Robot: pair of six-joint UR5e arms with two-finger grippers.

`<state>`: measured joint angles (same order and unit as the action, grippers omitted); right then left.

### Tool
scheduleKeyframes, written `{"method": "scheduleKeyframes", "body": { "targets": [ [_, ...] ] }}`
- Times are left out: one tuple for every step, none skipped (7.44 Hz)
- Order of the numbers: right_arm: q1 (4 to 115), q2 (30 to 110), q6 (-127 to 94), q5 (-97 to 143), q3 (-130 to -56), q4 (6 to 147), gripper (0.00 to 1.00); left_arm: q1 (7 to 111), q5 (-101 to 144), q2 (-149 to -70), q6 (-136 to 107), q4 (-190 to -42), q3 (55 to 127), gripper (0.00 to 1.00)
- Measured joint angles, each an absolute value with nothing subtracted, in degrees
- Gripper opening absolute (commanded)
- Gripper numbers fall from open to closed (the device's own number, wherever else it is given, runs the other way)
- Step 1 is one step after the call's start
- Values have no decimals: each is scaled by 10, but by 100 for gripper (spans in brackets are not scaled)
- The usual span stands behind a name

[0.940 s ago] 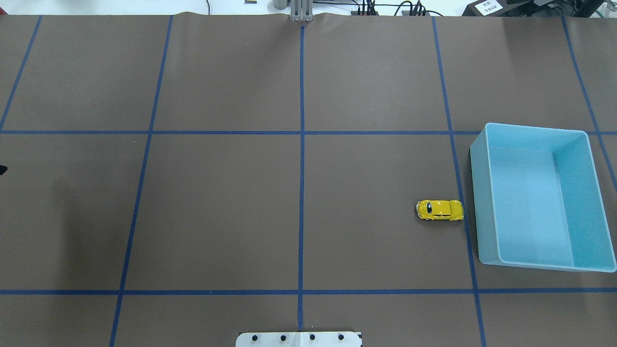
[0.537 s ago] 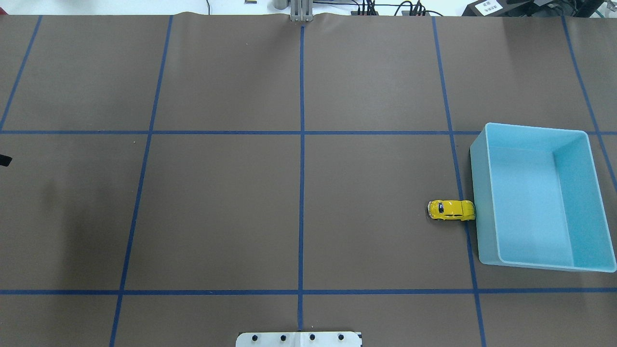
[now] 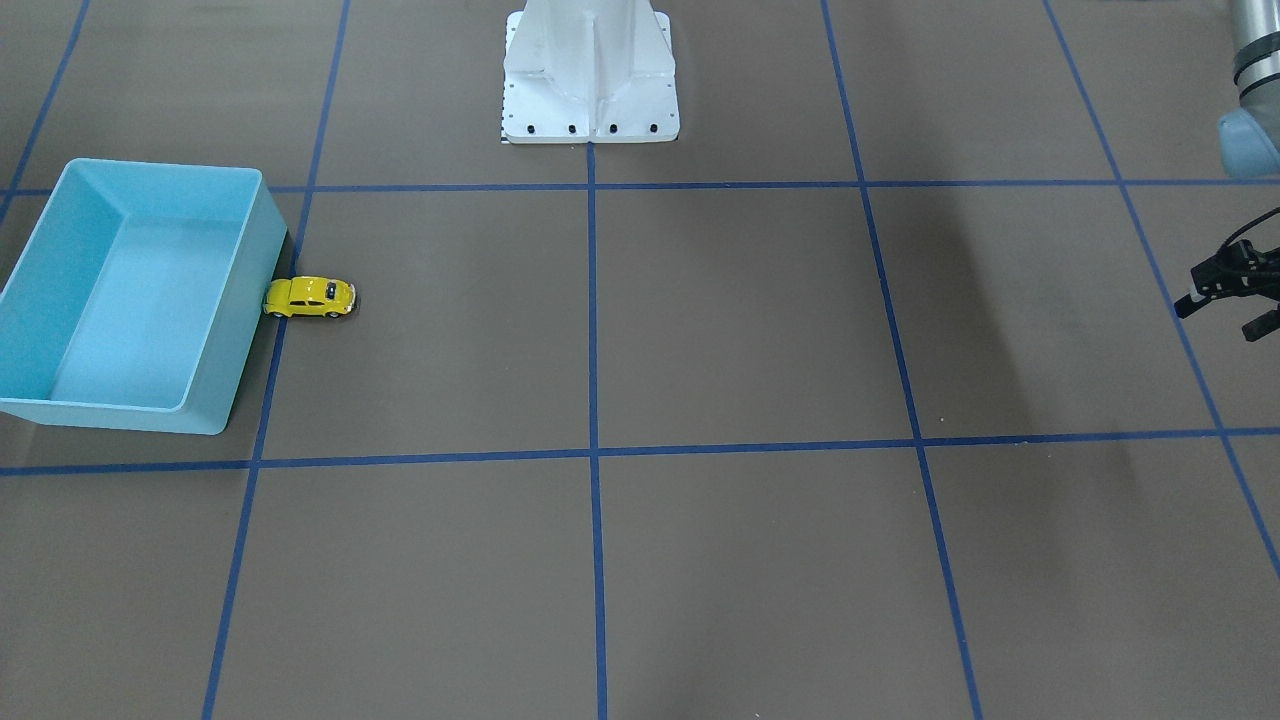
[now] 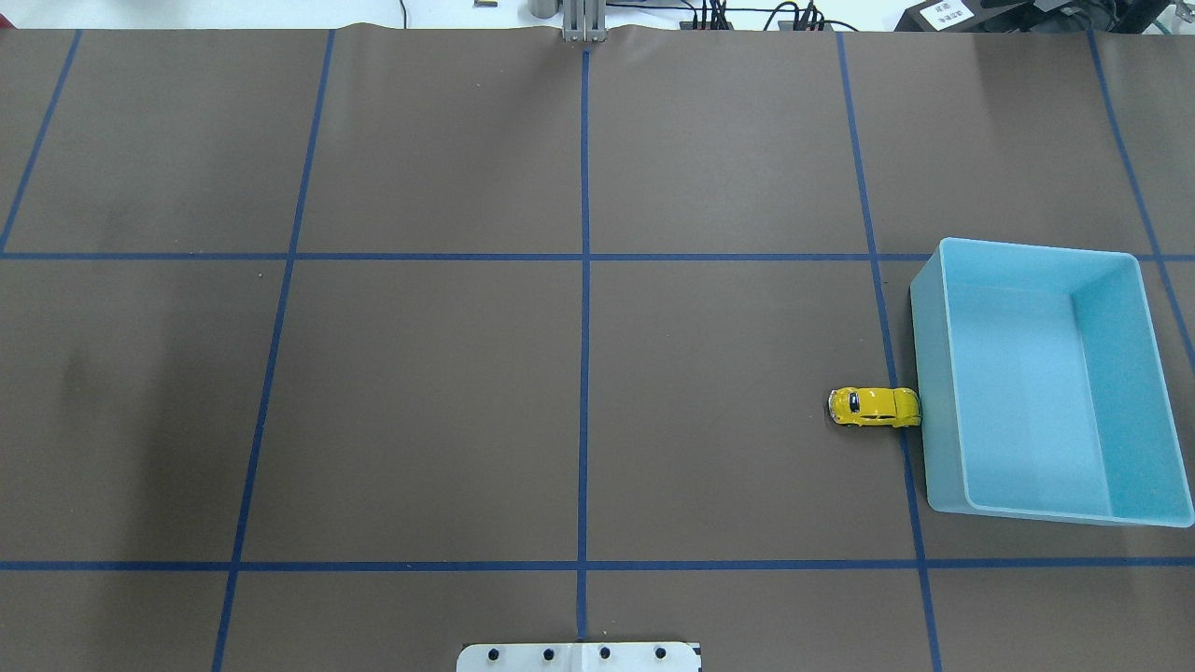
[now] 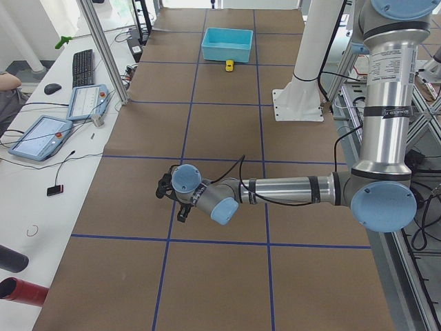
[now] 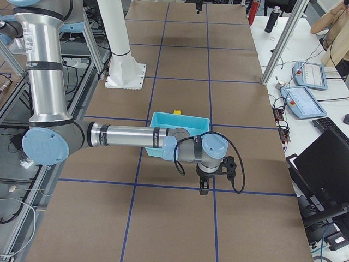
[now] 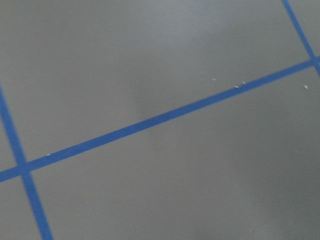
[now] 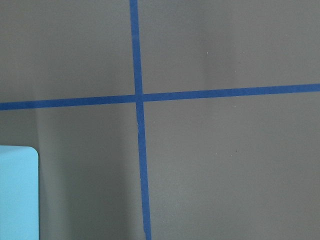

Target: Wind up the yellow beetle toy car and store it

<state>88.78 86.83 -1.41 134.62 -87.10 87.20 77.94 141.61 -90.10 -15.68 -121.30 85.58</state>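
The yellow beetle toy car (image 4: 875,407) stands on the brown table with its nose against the left wall of the light blue bin (image 4: 934,373). It also shows in the front view (image 3: 310,297) beside the bin (image 3: 250,270), and far off in the left side view (image 5: 229,65). My left gripper (image 3: 1218,318) hangs open and empty at the table's far left end, far from the car, and shows in the left side view (image 5: 171,203) too. My right gripper (image 6: 204,188) hovers beyond the bin's outer side; it is open.
The white arm base (image 3: 590,80) stands at the table's near-robot edge. Blue tape lines grid the brown mat. A corner of the bin (image 8: 17,195) shows in the right wrist view. Operator desks with pendants (image 5: 41,134) flank the table.
The car rolled right until its nose met the bin wall, then stayed put. The dark tip of the left gripper at the overhead view's left edge has gone out of view.
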Motion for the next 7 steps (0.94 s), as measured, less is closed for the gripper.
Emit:
{"method": "scheduleKeyframes", "body": {
  "targets": [
    [872,866,-12,1346,-877,829,100,793,1405,-903,-155,-1148,878,100],
    [842,864,-10,1345,-891,784,100,807,1395,-906,-155,-1081,897,100],
    [798,864,-10,1339,-918,759,100,819,1375,-910,-155,-1021,917,100],
    [748,864,-9,1326,-952,750,100,826,1352,-910,-154,-984,933,100],
    [698,862,-9,1311,-979,748,100,831,1340,-910,-152,-969,940,100],
    [653,852,-8,1297,-999,748,100,838,1337,-909,-148,-963,943,100],
    [622,831,-3,1288,-1009,749,100,845,1336,-909,-143,-961,943,100]
  ]
}}
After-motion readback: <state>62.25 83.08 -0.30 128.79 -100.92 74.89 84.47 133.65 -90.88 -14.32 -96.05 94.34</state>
